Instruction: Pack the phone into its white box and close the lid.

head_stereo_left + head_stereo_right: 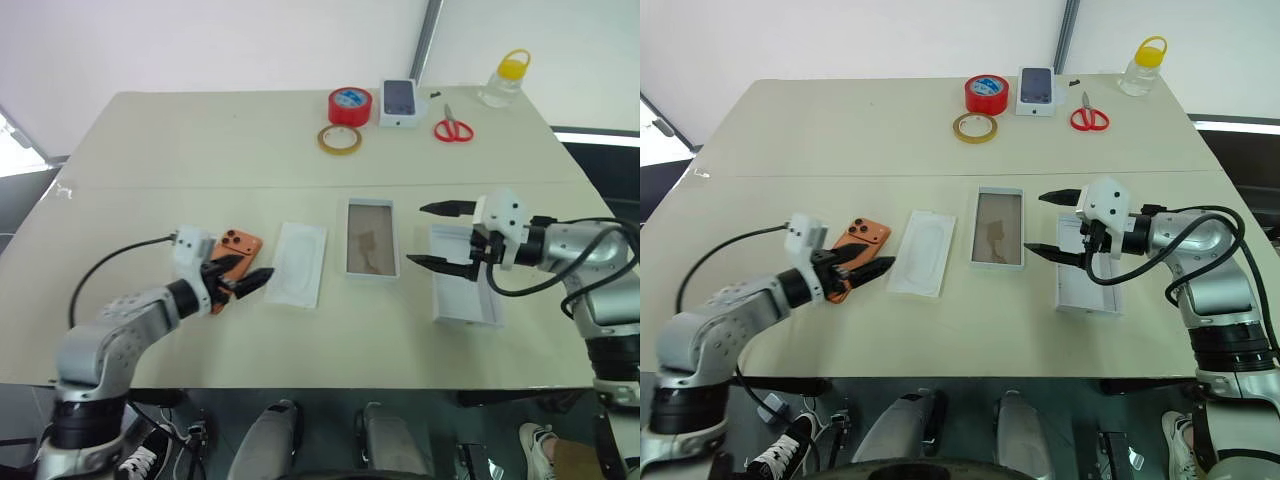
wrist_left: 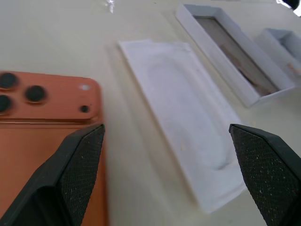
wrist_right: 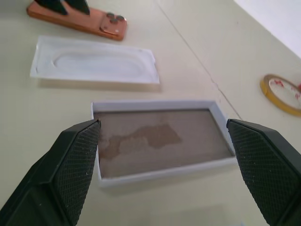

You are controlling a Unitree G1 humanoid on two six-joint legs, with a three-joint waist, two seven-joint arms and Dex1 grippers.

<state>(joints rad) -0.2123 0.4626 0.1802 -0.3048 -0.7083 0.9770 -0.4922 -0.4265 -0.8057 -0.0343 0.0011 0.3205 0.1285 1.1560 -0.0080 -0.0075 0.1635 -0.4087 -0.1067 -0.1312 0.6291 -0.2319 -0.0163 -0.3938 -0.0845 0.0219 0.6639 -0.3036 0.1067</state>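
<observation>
Orange and flat, the phone lay lens side up on the table in the left eye view, at the near left, partly under the left gripper, whose two black fingers stood spread and held nothing. Beside it sat the insert sheet, then the white box with its brownish floor bare, then the lid under the right gripper, whose fingers were likewise parted and empty.

In the right eye view we read the same row; tape rolls, scissors and a small printed box stood well apart at the far edge.

In the left wrist view the phone's lens cluster showed just past one finger, the other hanging over the sheet. We judged the phone stiff, fairly dense and smooth, likely slippery; since it lay flush, taking it across its two long edges near the middle seemed the safest hold.

In the right wrist view the box lay between the spread fingers, a light cardboard tray that might slide if nudged
</observation>
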